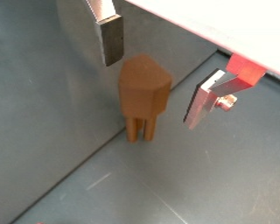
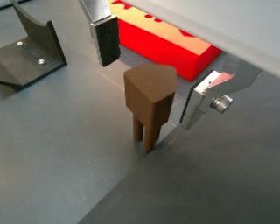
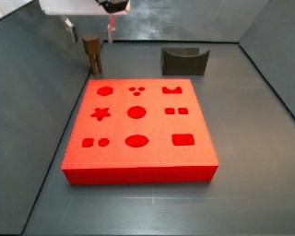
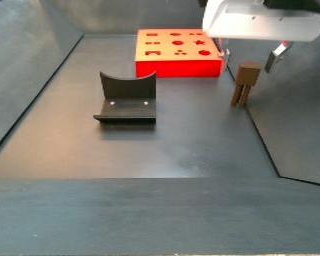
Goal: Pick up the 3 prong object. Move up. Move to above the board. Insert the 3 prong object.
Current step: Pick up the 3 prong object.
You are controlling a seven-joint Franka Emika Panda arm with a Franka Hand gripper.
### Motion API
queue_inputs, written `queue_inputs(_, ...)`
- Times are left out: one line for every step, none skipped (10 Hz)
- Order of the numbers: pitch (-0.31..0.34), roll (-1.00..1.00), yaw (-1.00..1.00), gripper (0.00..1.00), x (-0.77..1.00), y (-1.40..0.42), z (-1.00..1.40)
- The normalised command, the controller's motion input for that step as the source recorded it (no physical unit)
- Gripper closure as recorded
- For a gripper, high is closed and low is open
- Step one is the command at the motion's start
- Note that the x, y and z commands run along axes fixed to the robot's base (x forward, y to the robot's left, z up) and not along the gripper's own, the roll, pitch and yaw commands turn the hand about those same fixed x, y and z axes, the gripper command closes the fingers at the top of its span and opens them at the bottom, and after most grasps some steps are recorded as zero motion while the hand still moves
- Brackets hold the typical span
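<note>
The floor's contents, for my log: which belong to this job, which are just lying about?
Job:
- peg, upright on the floor
- board
- gripper, open, fingers either side of the peg, apart from it

Lying about:
- fixture, beside the board

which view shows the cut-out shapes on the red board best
A side view: the large flat red board shows its whole top with every cut-out. The opposite side view shows it far off; one wrist view catches only an edge behind the open hand, which flanks the small brown pronged peg.
</note>
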Motion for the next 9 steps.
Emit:
queue_inputs(-0.007,-0.12,-0.06,0.0,0.2,0.0,-0.38)
queue_inputs(0.0,0.0,0.0,0.0,0.0,0.0,0.0)
queue_inputs(0.0,0.0,0.0,1.0,0.0,0.0,0.0)
queue_inputs(0.0,0.0,0.0,1.0,0.0,0.0,0.0)
queue_inputs(0.0,0.0,0.0,1.0,0.0,0.0,0.0)
queue_inputs(0.0,0.0,0.0,1.0,0.0,0.0,0.0)
queue_inputs(0.0,0.0,0.0,1.0,0.0,0.0,0.0)
queue_inputs(0.0,0.0,0.0,1.0,0.0,0.0,0.0)
queue_inputs(0.0,0.0,0.0,1.0,0.0,0.0,0.0)
